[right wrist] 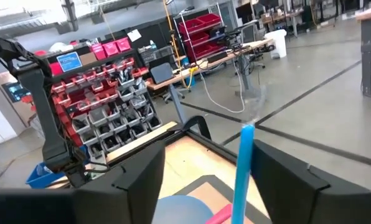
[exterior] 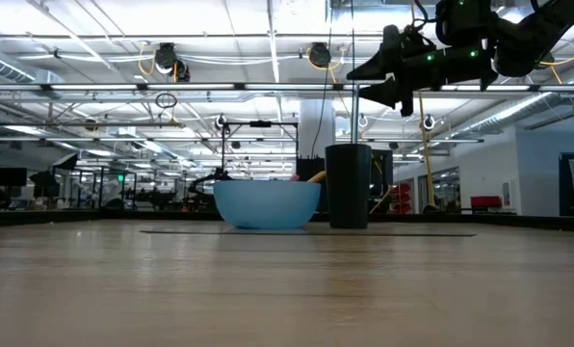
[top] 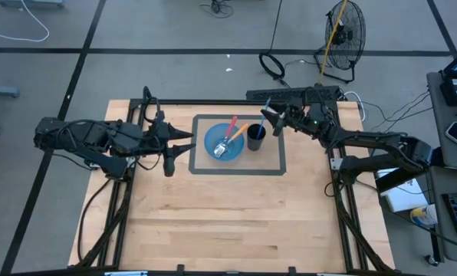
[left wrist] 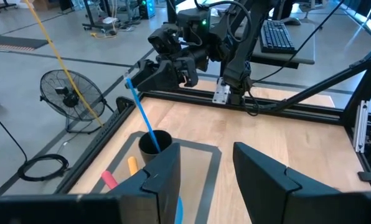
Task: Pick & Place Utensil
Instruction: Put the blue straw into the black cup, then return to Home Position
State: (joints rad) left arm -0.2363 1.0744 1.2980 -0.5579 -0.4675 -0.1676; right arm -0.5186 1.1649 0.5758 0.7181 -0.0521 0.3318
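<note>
A black cup point(top: 256, 138) stands on the grey-edged mat point(top: 278, 165), beside a blue bowl point(top: 225, 143) holding a fork and pink- and orange-handled utensils. A blue utensil point(left wrist: 140, 112) stands slanted in the cup, its lower end inside and its shaft leaning on the rim. My right gripper point(right wrist: 204, 180) is open above the cup, with the utensil's top between its fingers. My left gripper point(left wrist: 207, 168) hangs open and empty left of the bowl. My right gripper stands open on either side of the blue utensil's upper end point(right wrist: 243, 168), coming roughly level from the table's right. The handle runs close along one finger point(right wrist: 279, 180); whether it touches that finger I cannot tell. The utensil's lower end sits in the cup.
Black frame rails point(top: 213, 103) run along the table's far, left and right edges. Bare wood point(top: 228, 222) lies on the near side of the mat. On the floor beyond the table are a fan point(top: 343, 34) and cables.
</note>
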